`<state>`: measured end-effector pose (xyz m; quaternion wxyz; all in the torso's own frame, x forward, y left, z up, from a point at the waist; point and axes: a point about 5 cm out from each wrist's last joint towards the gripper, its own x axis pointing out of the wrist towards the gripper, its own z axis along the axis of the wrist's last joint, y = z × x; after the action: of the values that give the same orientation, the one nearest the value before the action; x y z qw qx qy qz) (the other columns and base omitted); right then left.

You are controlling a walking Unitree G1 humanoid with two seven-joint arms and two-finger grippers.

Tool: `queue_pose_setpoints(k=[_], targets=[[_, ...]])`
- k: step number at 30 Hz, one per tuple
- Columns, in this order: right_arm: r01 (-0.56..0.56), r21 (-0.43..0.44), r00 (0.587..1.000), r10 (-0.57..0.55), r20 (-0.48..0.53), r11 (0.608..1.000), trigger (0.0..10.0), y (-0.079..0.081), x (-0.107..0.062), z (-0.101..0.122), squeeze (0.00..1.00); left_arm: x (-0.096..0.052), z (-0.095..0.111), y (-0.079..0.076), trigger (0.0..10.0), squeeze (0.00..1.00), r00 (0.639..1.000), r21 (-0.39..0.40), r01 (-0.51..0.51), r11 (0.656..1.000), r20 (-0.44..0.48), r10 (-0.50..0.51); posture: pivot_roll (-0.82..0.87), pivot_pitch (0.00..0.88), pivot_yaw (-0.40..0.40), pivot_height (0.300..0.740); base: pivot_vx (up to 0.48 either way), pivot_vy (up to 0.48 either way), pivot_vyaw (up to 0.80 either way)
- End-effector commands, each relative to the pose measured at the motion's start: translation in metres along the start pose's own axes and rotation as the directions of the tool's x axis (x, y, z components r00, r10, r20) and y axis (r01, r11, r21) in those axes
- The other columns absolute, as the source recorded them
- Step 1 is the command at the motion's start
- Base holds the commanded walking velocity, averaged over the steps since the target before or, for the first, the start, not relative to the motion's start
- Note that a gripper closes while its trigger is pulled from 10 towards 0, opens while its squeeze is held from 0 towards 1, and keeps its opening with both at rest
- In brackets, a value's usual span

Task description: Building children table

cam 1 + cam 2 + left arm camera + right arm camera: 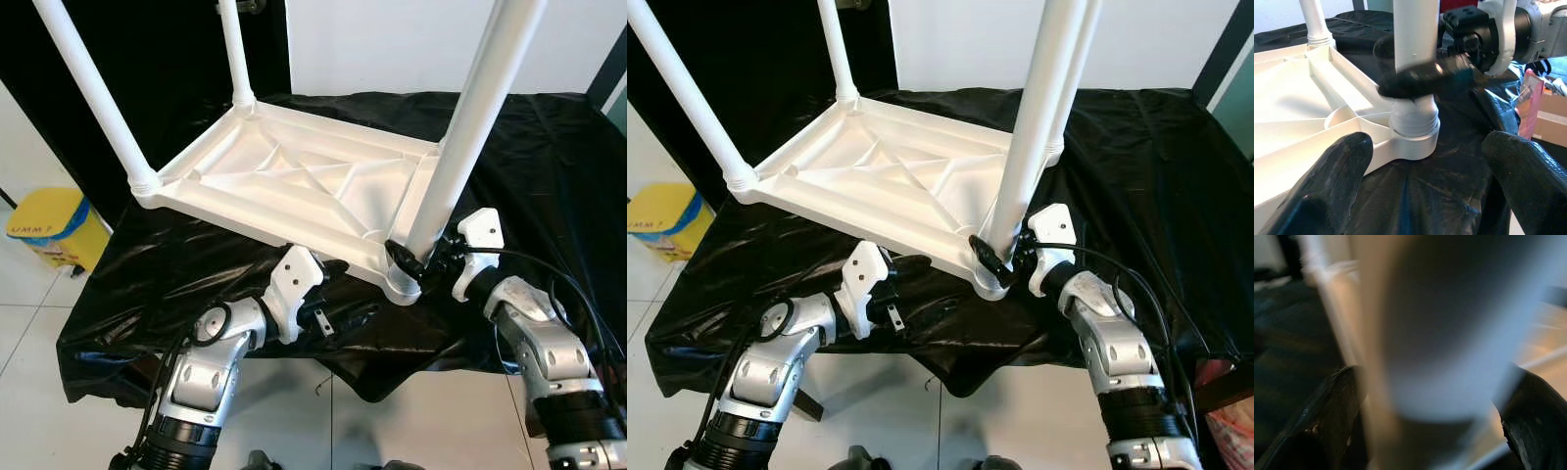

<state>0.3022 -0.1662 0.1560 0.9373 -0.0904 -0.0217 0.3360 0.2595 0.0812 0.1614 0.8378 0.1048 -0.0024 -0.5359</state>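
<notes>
On black-draped bench [549,157]: upturned white table [294,181]; right hand [409,260] open around leg [460,147].

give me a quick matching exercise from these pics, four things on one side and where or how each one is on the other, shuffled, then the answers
Things:
1. white tabletop
2. yellow bin
3. right gripper
4. left gripper

Places or states:
A. on the tiled floor, at the robot's left of the black cloth
B. fingers around the base of the near corner leg
C. lying upside down on the black cloth, legs pointing up
D. open, at the tabletop's near edge, holding nothing

Pairs: 1-C, 2-A, 3-B, 4-D
</notes>
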Motion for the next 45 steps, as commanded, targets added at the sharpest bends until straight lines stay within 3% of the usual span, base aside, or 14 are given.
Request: queue_pose_setpoints(k=[1, 4, 5, 14, 15, 22, 34, 36, 37, 42, 45], targets=[[-0.074, 0.003, 0.997, 0.074, -0.032, 0.997, 10.0, 0.002, 0.004, -0.003, 0.0, -0.004, 0.001, 0.001, 10.0, 0.0, 1.0, -0.009, -0.024, 1.0, -0.001, 0.024, -0.11, 0.065, 0.006, 0.74, 0.0, 0.0, 0.0], [-0.091, 0.004, 0.995, 0.091, -0.04, 0.996, 10.0, 0.002, 0.005, -0.004, 0.0, -0.005, 0.001, 0.002, 10.0, 0.0, 1.0, -0.007, -0.024, 1.0, -0.002, 0.024, -0.11, 0.065, 0.006, 0.74, 0.0, 0.0, 0.0], [-0.122, 0.005, 0.991, 0.122, -0.057, 0.993, 0.0, 0.001, 0.005, -0.007, 0.0, -0.007, 0.004, 0.003, 10.0, 0.0, 1.0, -0.004, -0.019, 1.0, -0.001, 0.019, -0.11, 0.054, 0.004, 0.74, 0.0, 0.0, 0.0], [-0.149, 0.011, 0.985, 0.149, -0.09, 0.989, 0.0, -0.003, 0.001, -0.012, 0.0, -0.009, 0.007, 0.006, 10.0, 0.0, 1.0, -0.002, -0.018, 1.0, -0.001, 0.018, -0.11, 0.062, 0.009, 0.74, 0.0, 0.0, 0.0], [-0.146, 0.006, 0.984, 0.146, -0.098, 0.989, 10.0, -0.004, 0.0, -0.012, 0.0, -0.01, 0.009, 0.009, 10.0, 0.0, 1.0, -0.001, -0.018, 1.0, 0.002, 0.018, -0.12, 0.083, 0.014, 0.74, 0.0, 0.0, 0.0], [-0.065, 0.007, 0.994, 0.066, -0.09, 0.998, 10.0, -0.012, -0.001, -0.014, 0.0, -0.011, 0.011, 0.016, 10.0, 0.0, 1.0, 0.017, -0.022, 1.0, -0.005, 0.022, -0.12, 0.068, 0.025, 0.74, 0.0, 0.0, 0.0], [0.125, 0.065, 0.991, -0.122, -0.061, 0.99, 10.0, -0.005, -0.003, -0.021, 0.0, -0.016, 0.008, 0.017, 10.0, 0.0, 0.999, 0.008, -0.039, 0.999, -0.015, 0.039, -0.11, 0.052, 0.017, 0.74, 0.0, 0.0, 0.0], [0.185, 0.061, 0.981, -0.181, -0.065, 0.981, 10.0, -0.005, -0.004, -0.023, 0.0, -0.016, 0.008, 0.017, 10.0, 0.0, 0.999, 0.005, -0.041, 0.999, -0.017, 0.041, -0.1, 0.054, 0.015, 0.74, 0.0, 0.0, 0.0], [0.27, 0.066, 0.962, -0.265, -0.071, 0.961, 10.0, -0.002, -0.005, -0.026, 0.0, -0.018, 0.008, 0.016, 10.0, 0.0, 0.999, 0.001, -0.04, 0.999, -0.018, 0.04, -0.11, 0.058, 0.018, 0.74, 0.0, 0.0, 0.0], [0.333, 0.074, 0.942, -0.328, -0.073, 0.94, 10.0, 0.003, -0.006, -0.029, 0.0, -0.019, 0.004, 0.016, 10.0, 0.0, 0.999, -0.004, -0.037, 0.999, -0.032, 0.037, -0.1, 0.067, 0.012, 0.74, 0.0, 0.0, 0.0], [0.422, 0.115, 0.907, -0.417, -0.063, 0.899, 10.0, 0.009, -0.008, -0.028, 0.0, -0.02, 0.005, 0.017, 10.0, 0.0, 0.998, -0.011, -0.046, 0.999, -0.032, 0.046, -0.11, 0.075, 0.016, 0.74, 0.0, 0.0, 0.0]])
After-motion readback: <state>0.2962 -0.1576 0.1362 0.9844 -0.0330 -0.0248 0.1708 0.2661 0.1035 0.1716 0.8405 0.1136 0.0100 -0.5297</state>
